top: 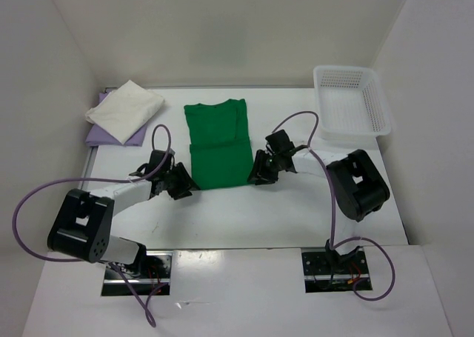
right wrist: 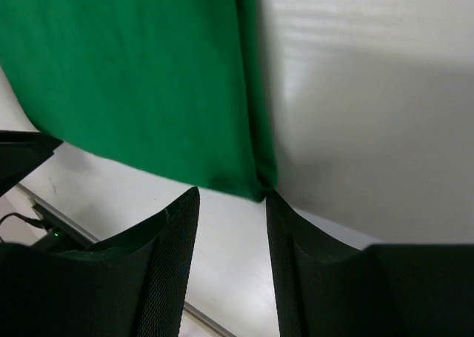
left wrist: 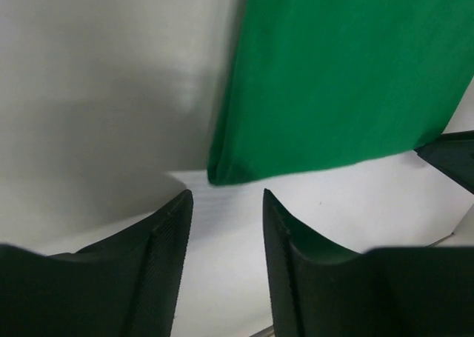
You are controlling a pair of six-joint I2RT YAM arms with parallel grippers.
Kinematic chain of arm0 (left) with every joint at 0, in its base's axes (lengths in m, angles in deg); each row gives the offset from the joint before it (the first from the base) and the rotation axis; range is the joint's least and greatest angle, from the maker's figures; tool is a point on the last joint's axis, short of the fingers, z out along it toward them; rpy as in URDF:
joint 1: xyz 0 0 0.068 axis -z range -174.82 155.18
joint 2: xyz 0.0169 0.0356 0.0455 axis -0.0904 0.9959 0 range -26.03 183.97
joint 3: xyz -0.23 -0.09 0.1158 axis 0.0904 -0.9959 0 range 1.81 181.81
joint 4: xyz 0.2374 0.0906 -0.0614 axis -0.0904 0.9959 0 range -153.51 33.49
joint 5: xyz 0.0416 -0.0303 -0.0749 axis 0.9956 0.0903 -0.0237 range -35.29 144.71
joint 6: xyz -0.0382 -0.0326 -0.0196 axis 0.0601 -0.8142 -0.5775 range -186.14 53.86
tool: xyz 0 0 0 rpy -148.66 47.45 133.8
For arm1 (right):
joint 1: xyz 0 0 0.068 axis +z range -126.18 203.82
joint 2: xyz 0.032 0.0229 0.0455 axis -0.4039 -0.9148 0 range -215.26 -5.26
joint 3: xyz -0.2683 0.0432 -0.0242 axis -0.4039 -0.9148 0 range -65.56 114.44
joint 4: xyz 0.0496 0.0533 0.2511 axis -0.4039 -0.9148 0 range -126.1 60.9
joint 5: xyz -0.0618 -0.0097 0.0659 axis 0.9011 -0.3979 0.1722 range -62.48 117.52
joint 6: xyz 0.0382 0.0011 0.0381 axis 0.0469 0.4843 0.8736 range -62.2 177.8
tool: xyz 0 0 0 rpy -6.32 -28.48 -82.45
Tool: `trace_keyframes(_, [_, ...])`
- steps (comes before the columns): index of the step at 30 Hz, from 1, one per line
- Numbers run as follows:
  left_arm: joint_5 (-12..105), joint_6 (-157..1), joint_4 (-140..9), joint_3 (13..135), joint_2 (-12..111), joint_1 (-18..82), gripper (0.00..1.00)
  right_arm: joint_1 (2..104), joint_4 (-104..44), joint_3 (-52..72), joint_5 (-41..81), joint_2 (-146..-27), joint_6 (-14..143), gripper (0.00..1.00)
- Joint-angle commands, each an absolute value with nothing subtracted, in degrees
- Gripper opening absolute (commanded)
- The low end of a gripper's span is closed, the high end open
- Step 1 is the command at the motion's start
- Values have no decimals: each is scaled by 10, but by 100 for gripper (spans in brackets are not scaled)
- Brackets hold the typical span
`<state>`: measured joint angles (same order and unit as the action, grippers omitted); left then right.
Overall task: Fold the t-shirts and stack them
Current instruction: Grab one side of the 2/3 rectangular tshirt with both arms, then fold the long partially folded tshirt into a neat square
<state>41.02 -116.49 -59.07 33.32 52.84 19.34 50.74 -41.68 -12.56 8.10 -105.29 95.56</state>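
Green t-shirt [top: 217, 148] lies folded flat on the table [top: 296, 218]. Left gripper [top: 180, 183] and right gripper [top: 261, 172] flank its near corners, jaws parted, holding nothing.

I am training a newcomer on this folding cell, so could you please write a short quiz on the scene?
1. True or false: the cream shirt lies on the purple shirt.
2. The green shirt lies: A on the cream shirt, B between the left gripper and right gripper, C off the table.
3. Does either gripper grip cloth?
Key: 1 true. 2 B. 3 No, both are open, one at each near corner of the green shirt.
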Motion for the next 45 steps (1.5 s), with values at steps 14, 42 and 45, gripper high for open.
trace_keyframes(14, [422, -1136, -608, 359, 559, 192, 0, 501, -386, -154, 117, -1027, 968, 0])
trace_keyframes(42, [393, -1122, -487, 610, 519, 137, 0, 430, -570, 140, 101, -1028, 874, 0])
trace_keyframes(45, [399, -1099, -509, 665, 636, 123, 0, 418, -570, 224, 108, -1125, 858, 0])
